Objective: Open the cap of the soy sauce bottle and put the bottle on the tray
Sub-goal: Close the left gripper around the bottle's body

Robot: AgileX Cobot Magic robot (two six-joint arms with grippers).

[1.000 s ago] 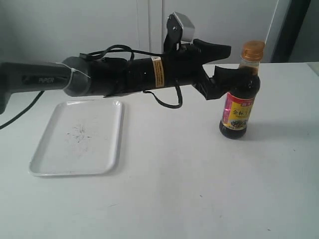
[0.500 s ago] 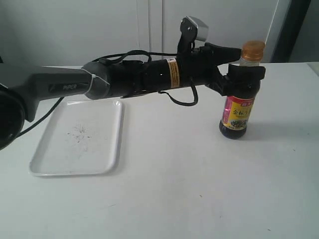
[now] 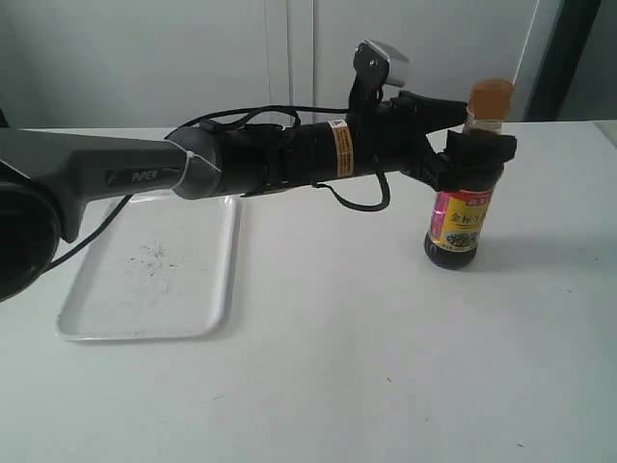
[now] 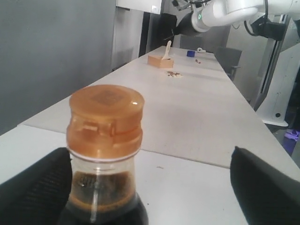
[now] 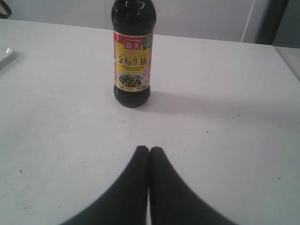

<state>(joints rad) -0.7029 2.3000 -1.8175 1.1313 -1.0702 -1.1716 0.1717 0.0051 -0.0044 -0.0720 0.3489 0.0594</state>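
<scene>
The soy sauce bottle (image 3: pixel 463 207) stands upright on the white table, right of centre, with dark liquid and a red and yellow label. Its orange-brown cap (image 3: pixel 490 97) is closed. My left gripper (image 3: pixel 477 127) reaches in from the left and is open, its black fingers on either side of the bottle's neck. In the left wrist view the cap (image 4: pixel 105 117) sits close against one finger (image 4: pixel 35 187), while the other finger (image 4: pixel 267 187) stands far off. My right gripper (image 5: pixel 149 151) is shut and empty, low over the table and facing the bottle (image 5: pixel 133 56). The white tray (image 3: pixel 96 323) lies flat at the left.
The left arm (image 3: pixel 251 159) stretches over the tray's far edge. Open table surface lies in front of the bottle and between it and the tray. A corner of the tray (image 5: pixel 4 54) shows in the right wrist view. A grey wall stands behind the table.
The left arm has pushed rightward, so its open fingers now straddle the bottle's neck instead of stopping short. The cap now looks blurred. The tray has not moved.
</scene>
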